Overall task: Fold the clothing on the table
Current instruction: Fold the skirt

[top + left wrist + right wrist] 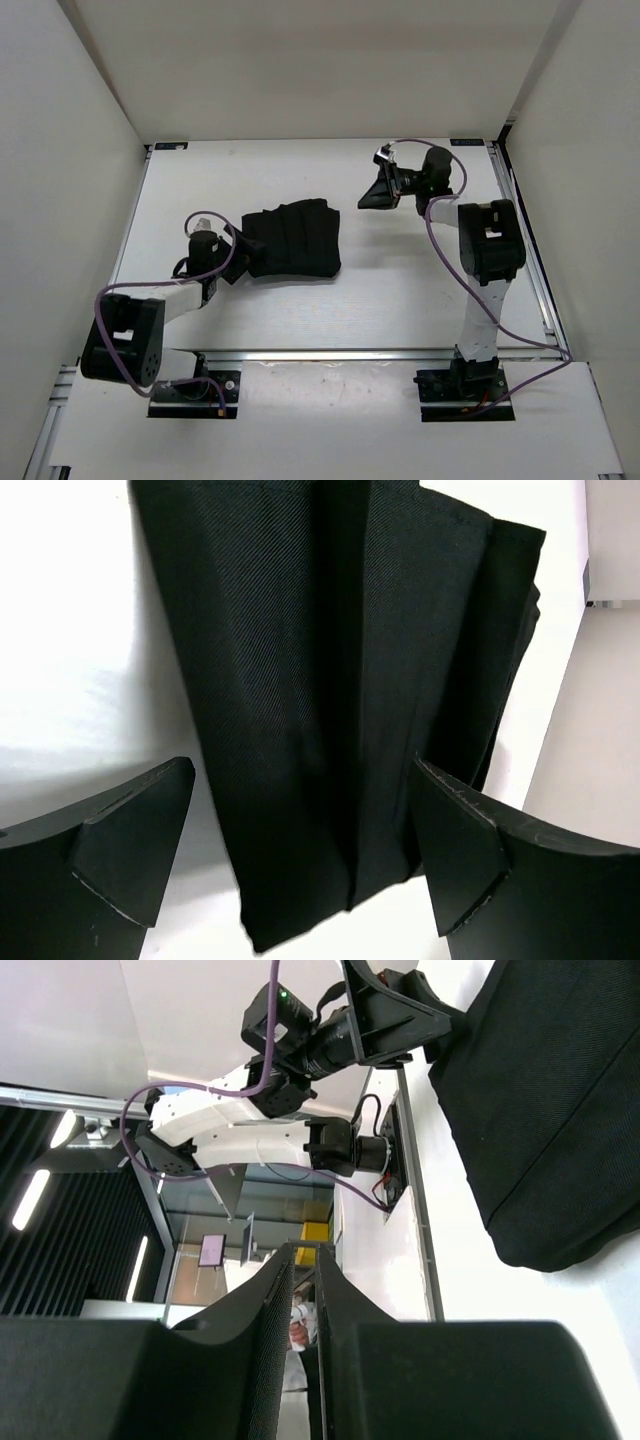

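The black clothing lies folded into a compact block with lengthwise creases on the white table. My left gripper sits low at its left edge, wide open. In the left wrist view the clothing runs between the spread fingers of the left gripper, with neither finger touching it. My right gripper hangs above the table, to the right of and beyond the clothing. Its jaws in the right wrist view are nearly together with only a thin slit and nothing in it. A corner of the clothing shows there too.
White walls enclose the table on the left, back and right. An aluminium rail runs along the near edge in front of the arm bases, and another rail lines the right side. Purple cables loop off both arms.
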Available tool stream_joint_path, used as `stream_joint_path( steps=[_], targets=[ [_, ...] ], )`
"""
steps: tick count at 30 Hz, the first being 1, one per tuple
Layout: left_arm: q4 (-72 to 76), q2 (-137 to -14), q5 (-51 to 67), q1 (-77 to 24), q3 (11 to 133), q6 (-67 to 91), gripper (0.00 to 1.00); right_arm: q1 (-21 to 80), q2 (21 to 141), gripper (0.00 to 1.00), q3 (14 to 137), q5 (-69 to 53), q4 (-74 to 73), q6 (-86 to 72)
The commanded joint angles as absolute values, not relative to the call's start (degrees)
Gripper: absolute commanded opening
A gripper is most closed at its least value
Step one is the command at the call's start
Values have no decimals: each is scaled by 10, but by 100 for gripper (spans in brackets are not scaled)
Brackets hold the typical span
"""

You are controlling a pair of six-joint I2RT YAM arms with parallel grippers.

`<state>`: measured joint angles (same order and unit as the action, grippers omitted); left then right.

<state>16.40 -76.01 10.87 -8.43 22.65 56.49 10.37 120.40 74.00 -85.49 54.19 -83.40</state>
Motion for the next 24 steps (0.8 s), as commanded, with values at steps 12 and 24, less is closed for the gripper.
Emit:
stream_joint_path(
  steps=[12,24],
  targets=[
    [234,-842,86,-81,333,539,32,85,1154,19,708,-961,573,-833],
    [233,-801,47,-132,423,444,0,85,1151,18,700,-959,582,-834]
  ],
)
